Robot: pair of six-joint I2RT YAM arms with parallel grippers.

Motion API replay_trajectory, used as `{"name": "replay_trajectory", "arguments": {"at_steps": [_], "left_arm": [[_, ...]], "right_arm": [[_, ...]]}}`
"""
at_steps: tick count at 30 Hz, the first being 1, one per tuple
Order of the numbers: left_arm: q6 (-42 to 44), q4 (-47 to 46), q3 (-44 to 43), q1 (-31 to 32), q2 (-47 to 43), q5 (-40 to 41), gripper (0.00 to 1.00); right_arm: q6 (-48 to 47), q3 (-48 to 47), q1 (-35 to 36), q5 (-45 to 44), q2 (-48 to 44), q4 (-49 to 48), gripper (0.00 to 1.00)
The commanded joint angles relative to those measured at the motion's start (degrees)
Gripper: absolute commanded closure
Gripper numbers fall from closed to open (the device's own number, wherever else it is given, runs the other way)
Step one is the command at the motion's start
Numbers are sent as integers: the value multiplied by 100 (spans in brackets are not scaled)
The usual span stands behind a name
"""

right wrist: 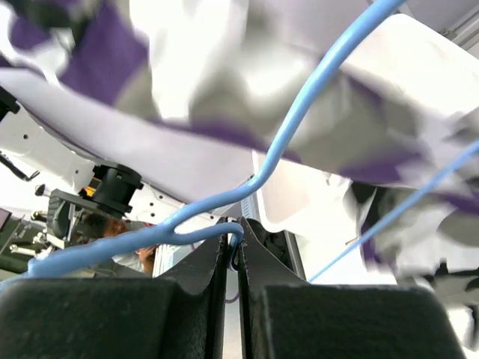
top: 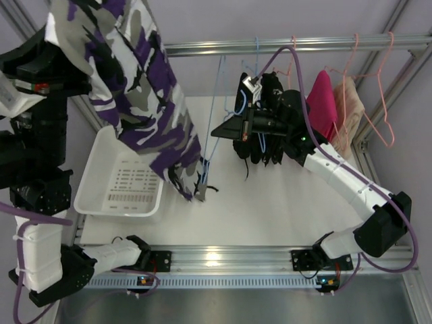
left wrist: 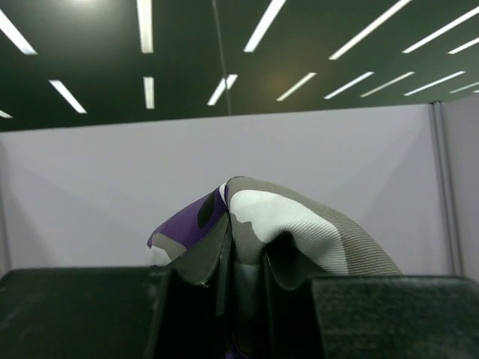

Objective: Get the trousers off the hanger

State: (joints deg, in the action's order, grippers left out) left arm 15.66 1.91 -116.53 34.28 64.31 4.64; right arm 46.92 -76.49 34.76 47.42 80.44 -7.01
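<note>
Camo trousers (top: 145, 101) closest to the top cam: lifted high at the left, draped down and right across the frame, over the right part of the basket. Top end is pinched in the left claw (left wrist: 243, 278); the left wrist view shows both fingers closed tight on a fold of the print, which bulges up above them. Low end hangs just beside the bottom of the blue hanger; can't tell if it's clipped there or only touching

Bench (top: 270, 209): white top, both arm bases at the near edge

Left arm is reared up at far left, mostly in plain view left of the fabric. Right arm stretches from the right base up and left toward the rail (top: 324, 44)

Basket (top: 88, 196): white, perforated floor, sits on the left of the bench under the hanging camo leg

Black trousers (top: 263, 154): hanging from the rail directly behind the right wrist, partly hidden by it

Pink garment (top: 322, 101) just right of the black pair, beige garment (top: 349, 111) touching its right side, both hung from the rail

Blue hanger (right wrist: 299, 105): thin wire, hangs tilted between the camo pair and the black pair

Right claw (right wrist: 233, 239): narrow, fingers almost touching, clamped on a bend of the blue wire; the rest of the wire runs up and right past blurred camo cloth
</note>
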Motion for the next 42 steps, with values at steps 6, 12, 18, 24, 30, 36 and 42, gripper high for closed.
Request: {"name": "replay_trajectory", "arguments": {"at_steps": [6, 12, 18, 24, 30, 36, 42], "left_arm": [[2614, -1712, -941, -1, 107, 625, 100], [4196, -1984, -408, 8, 99, 977, 100], [4911, -2011, 945, 8, -515, 959, 100], [5421, -1703, 1755, 8, -762, 1625, 100], [5492, -1598, 2836, -9, -1087, 2505, 100], [4377, -563, 3865, -334, -1666, 3103, 100], [3094, 1081, 4646, -510, -2255, 3631, 100]], "right_arm": [[-244, -235, 145, -22, -90, -56, 100], [-297, -235, 145, -40, -143, -20, 100], [-332, -235, 145, -31, -222, 41, 100], [-341, -270, 136, -40, -284, 94, 100], [-367, -393, 92, -49, -354, 182, 100], [-473, -463, -13, -31, -486, 366, 100], [-604, -700, -136, -5, -582, 559, 100]]}}
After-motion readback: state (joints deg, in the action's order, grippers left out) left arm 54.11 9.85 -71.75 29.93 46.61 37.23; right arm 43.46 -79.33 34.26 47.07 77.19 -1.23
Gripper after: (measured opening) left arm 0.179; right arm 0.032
